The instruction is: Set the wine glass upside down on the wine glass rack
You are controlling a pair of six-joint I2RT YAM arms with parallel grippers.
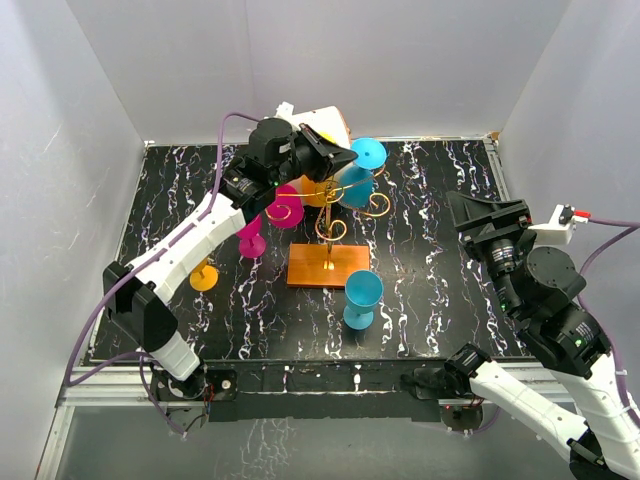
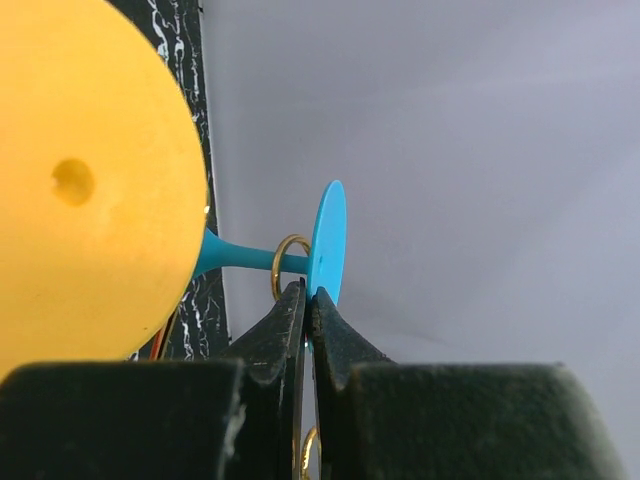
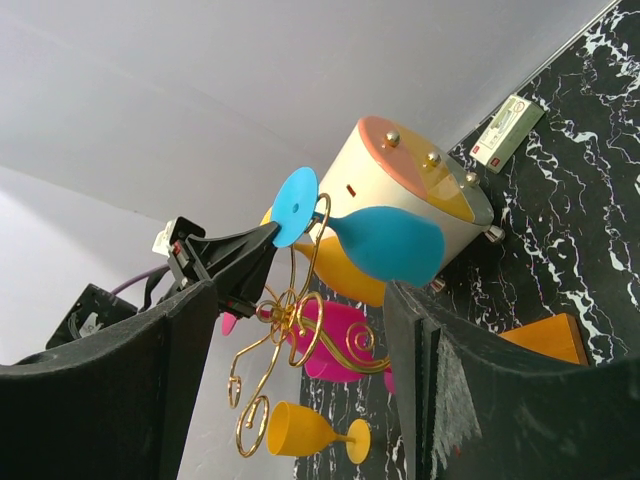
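Blue wine glass [image 2: 327, 240] hangs on the wine glass rack [image 1: 328, 268], its foot's edge pinched between the closed left fingers [image 2: 288, 325].

You are looking at a black, white-veined tabletop [image 1: 440, 210], with plain pale walls [image 1: 420, 60] enclosing it on three sides and soft, even light falling across it.

A white cylinder-shaped box [image 3: 420, 175] sits at the back of the black marbled tabletop [image 1: 420, 290] — a small white rectangular tag [image 3: 508, 128] just beside it.
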